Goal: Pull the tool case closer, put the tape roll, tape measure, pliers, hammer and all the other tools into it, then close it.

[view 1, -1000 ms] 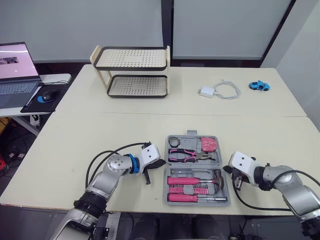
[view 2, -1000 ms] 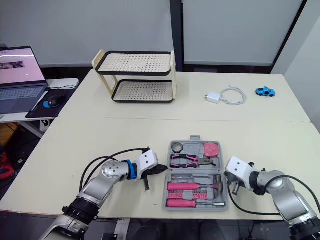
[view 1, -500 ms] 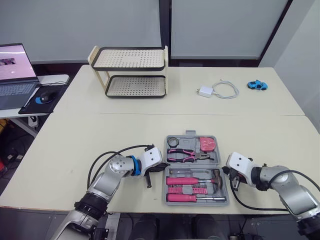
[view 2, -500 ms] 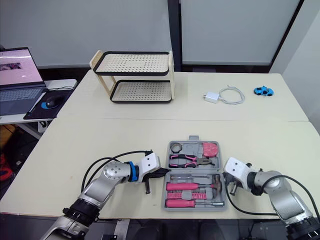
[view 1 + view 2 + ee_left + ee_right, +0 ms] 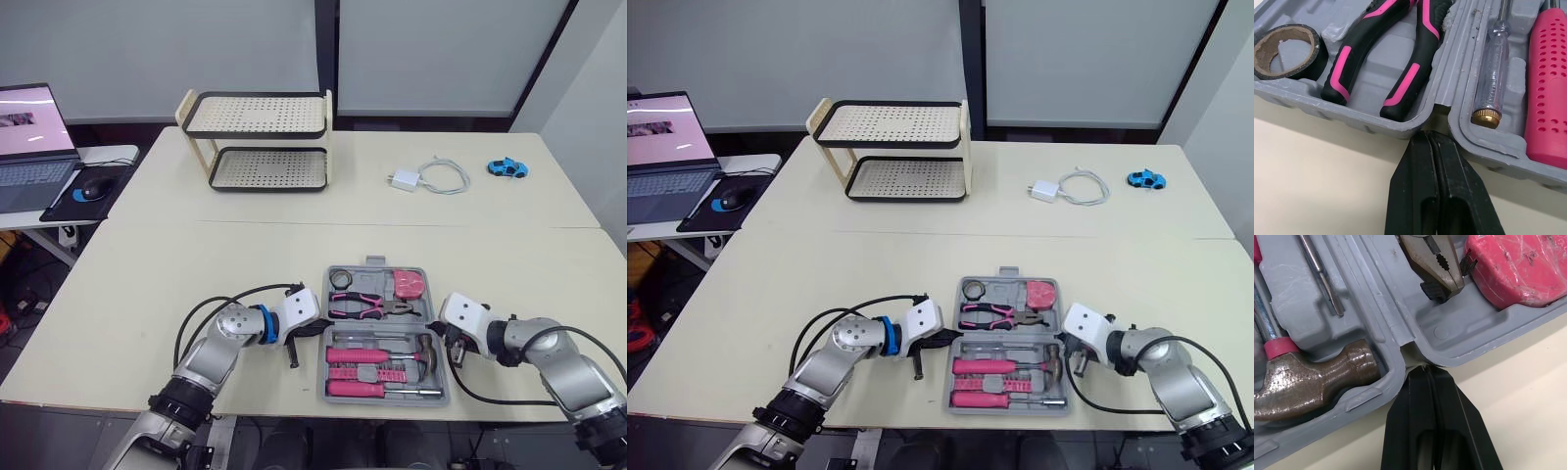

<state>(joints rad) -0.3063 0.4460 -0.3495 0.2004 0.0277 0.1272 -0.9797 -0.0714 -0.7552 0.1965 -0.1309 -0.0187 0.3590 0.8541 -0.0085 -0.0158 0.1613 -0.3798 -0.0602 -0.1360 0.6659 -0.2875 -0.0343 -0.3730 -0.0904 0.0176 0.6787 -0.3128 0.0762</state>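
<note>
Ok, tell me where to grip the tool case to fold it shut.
Probably the far half's outer rim beside the handle tab, coming from above. The tool case lies open flat, hinge running left to right, so that rim has the longest lever. The left gripper and right gripper, jaws shut, sit at the hinge ends, where leverage is poor.

Nothing written can be read anywhere: no words, brands, numbers or signs. The laptop screen (image 5: 29, 117) shows a pink page with a small dark band near its top, too small to make out. The grey moulded tool case (image 5: 1376, 125), seen close in both wrist views, bears no lettering that is legible.
</note>
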